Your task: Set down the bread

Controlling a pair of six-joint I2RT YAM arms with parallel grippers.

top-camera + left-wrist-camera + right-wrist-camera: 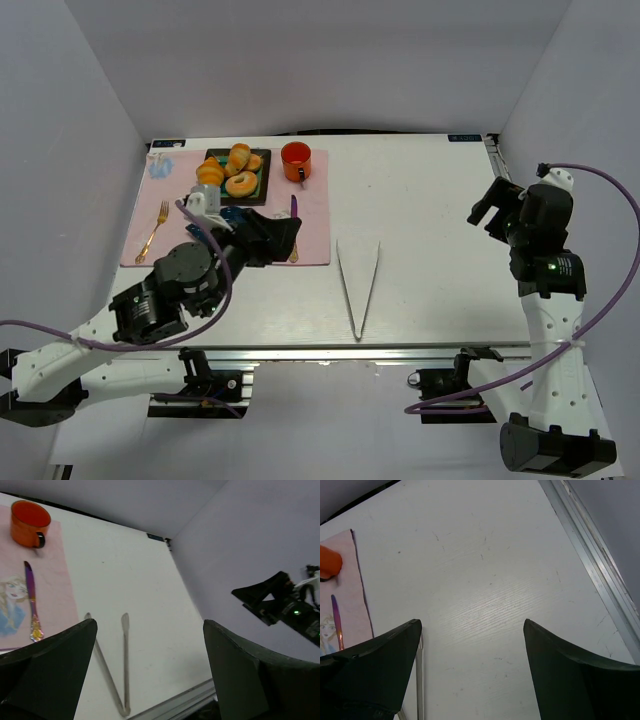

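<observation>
The bread (240, 156), a plump golden-brown roll, lies on a dark plate (262, 186) at the back left of the table, with a croissant (210, 173) and a ring-shaped pastry (241, 184). My left gripper (285, 238) is open and empty, high over the pink placemat (315, 205), in front of the plate; its jaws (150, 670) stand wide apart. My right gripper (487, 212) is open and empty above the right side of the table, its jaws (472, 670) wide apart. The bread is out of view in both wrist views.
An orange mug (295, 161) stands right of the plate and shows in the left wrist view (30, 516). Metal tongs (358, 285) lie mid-table. A knife (31, 600) and a fork (153, 230) lie on the placemat. White walls enclose the table.
</observation>
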